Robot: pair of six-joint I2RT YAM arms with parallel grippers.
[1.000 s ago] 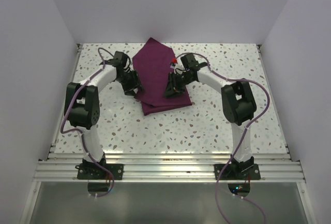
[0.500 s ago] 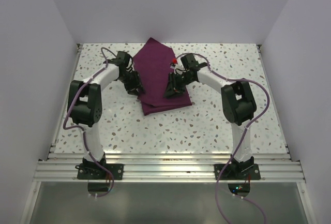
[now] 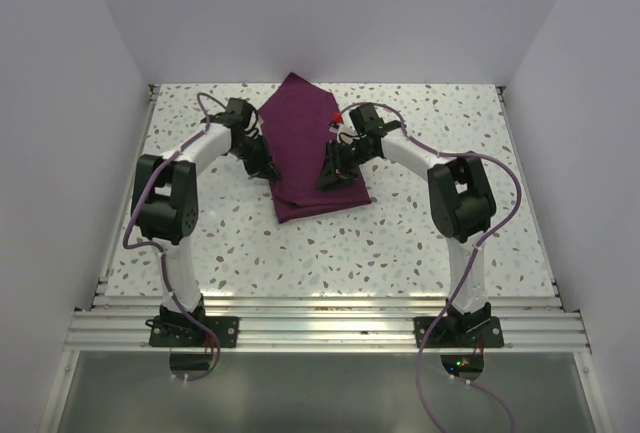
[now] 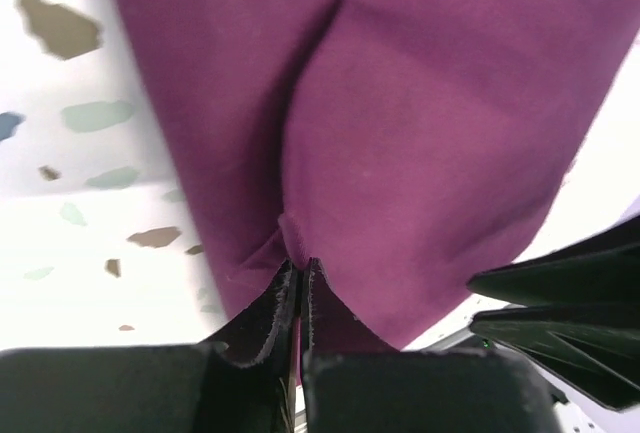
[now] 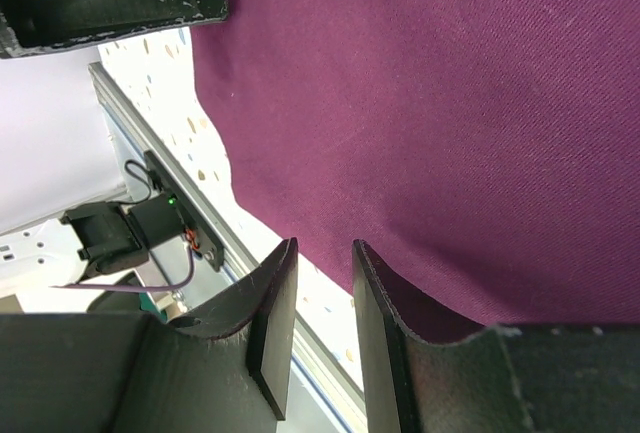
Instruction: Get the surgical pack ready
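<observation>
1. The left gripper [image 3: 266, 165] sits at the 9 o'clock edge of the folded plum-purple cloth bundle [image 3: 300, 143]. In the left wrist view its black fingers [image 4: 262, 313] are pressed together, pinching a small pucker of the fabric between their tips.
2. The cloth bundle lies on the white speckled table [image 3: 400, 243], toward 12 o'clock from the table's middle. One corner points to 12 o'clock at the back edge, and the broad folded end faces 6 o'clock. A soft crease runs up the fabric [image 4: 430, 103] from the pinch.
3. The right gripper [image 3: 331, 175] is low over the middle of the bundle's 6 o'clock half. In the right wrist view its two fingers [image 5: 375, 323] stand a narrow gap apart, with the cloth's edge [image 5: 450, 103] showing through the gap. Nothing is clamped between them.
</observation>
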